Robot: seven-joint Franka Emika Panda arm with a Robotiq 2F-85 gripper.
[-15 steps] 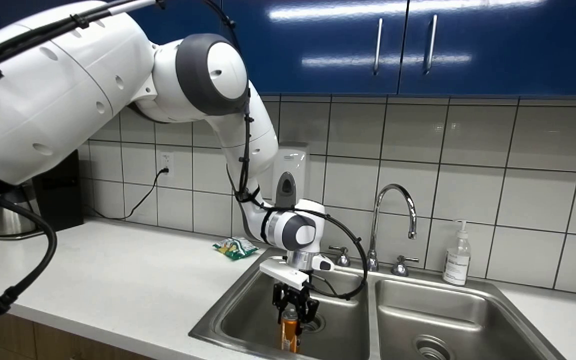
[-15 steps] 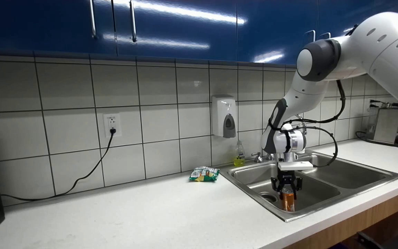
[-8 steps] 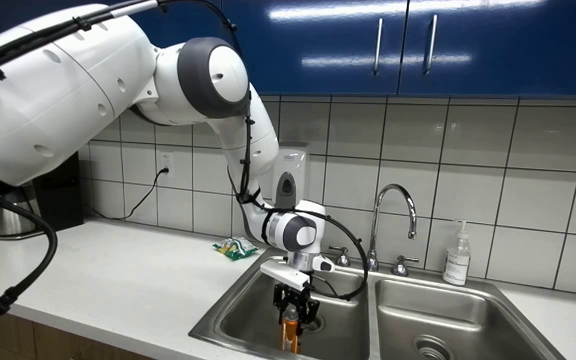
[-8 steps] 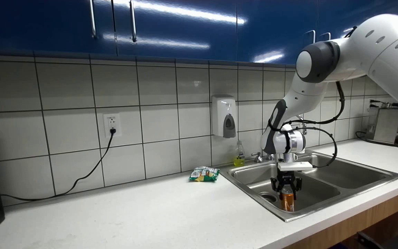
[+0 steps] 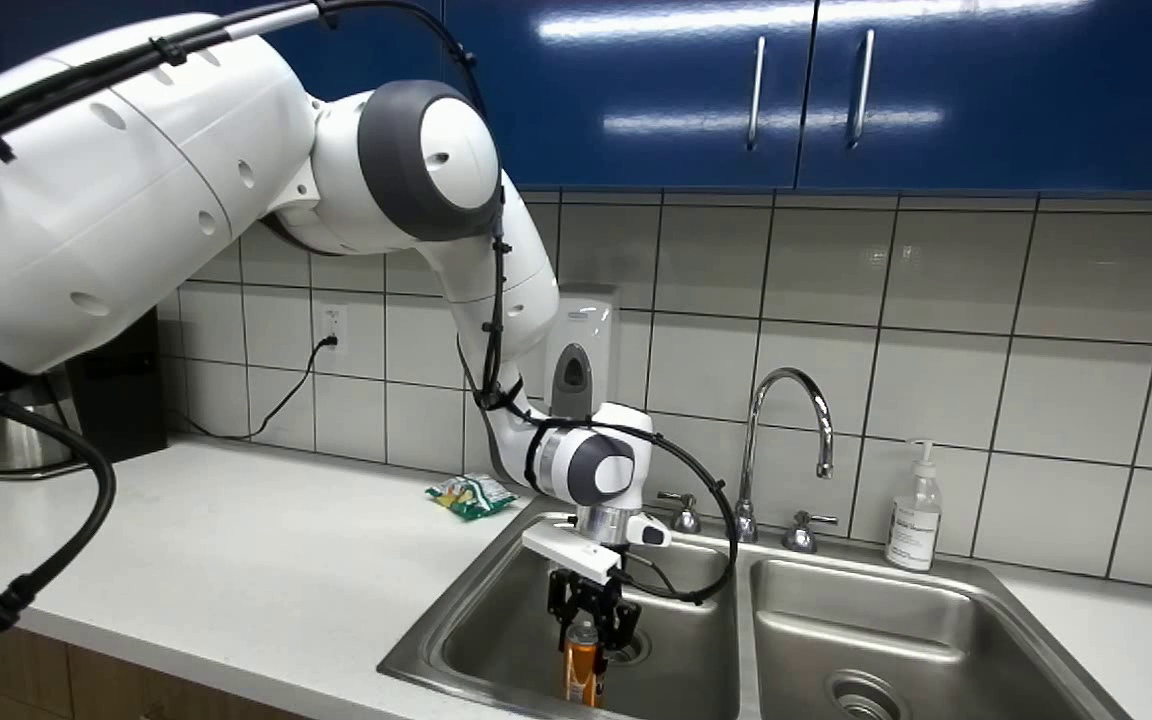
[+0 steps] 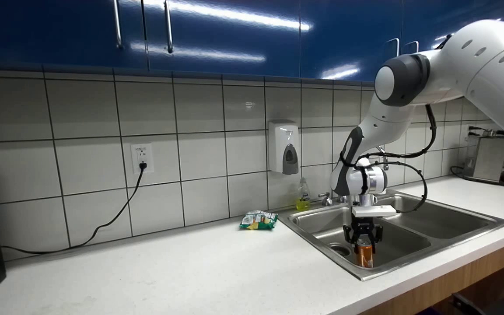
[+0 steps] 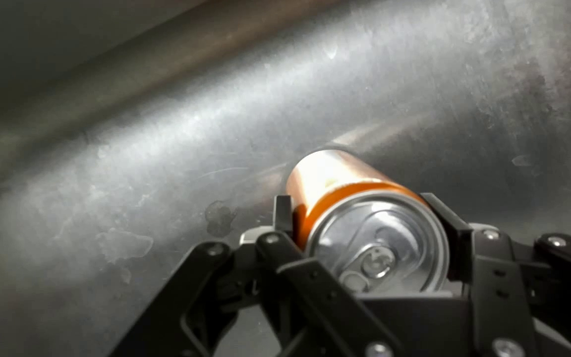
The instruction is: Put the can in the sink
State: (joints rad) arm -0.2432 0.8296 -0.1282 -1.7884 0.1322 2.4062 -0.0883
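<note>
The can (image 5: 581, 675) is orange with a pale metal top, upright inside one basin of the steel double sink (image 5: 748, 650). It also shows in an exterior view (image 6: 365, 257) and in the wrist view (image 7: 337, 173), lid toward the camera. My gripper (image 5: 584, 648) points down into the basin, its black fingers on opposite sides of the can's upper end. The gripper also shows in an exterior view (image 6: 365, 249) and in the wrist view (image 7: 362, 220), with the fingers against the can. The can's base is close to the basin floor (image 7: 166, 129); I cannot tell if it touches.
A curved chrome faucet (image 5: 751, 440) stands behind the sink, with handles beside it. A white soap bottle (image 5: 913, 525) is at the back right. A green chip bag (image 6: 258, 220) lies on the counter by the sink. A yellow soap bottle (image 6: 303, 199) and wall dispenser (image 6: 283, 146) are behind.
The arm's elbow has sunk slightly. The gripper and can have shifted together only a tiny amount, and the fingers stay around the can.
</note>
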